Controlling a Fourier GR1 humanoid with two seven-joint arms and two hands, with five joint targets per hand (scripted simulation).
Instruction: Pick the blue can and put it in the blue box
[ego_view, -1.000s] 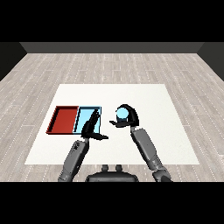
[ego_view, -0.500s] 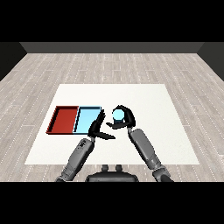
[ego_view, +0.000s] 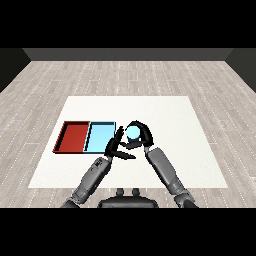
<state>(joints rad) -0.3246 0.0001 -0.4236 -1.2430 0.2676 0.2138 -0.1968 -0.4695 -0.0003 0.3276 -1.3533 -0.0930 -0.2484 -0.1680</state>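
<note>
Nearest the viewer, two grey forearms rise from the lower corners toward the middle of the white table (ego_view: 200, 150).

The left hand (ego_view: 116, 146) sits just right of the light blue rectangular tray (ego_view: 100, 138), beside the tray's right wall. Its fingers are straight and spread, and it grips nothing. One finger points rightward below the can.

The right hand (ego_view: 140, 135) lies immediately right of the left hand, a little farther right of the light blue tray. Its fingers and thumb are curled round the small light blue cylindrical can (ego_view: 133, 132), whose round top faces the viewer. The can is held in that hand, just right of the tray and outside its walls. Whether it is clear of the table cannot be told.

Farther left, the red rectangular tray (ego_view: 73, 136) adjoins the light blue tray's left wall; both trays appear to hold nothing.

Judgement: the pick is done; the step in hand is bringing the can to the open left hand to pass it over. The next move calls for bringing the can into the left hand, which closes on it before the right hand lets go. The left hand has come over, open, to take the can.
</note>
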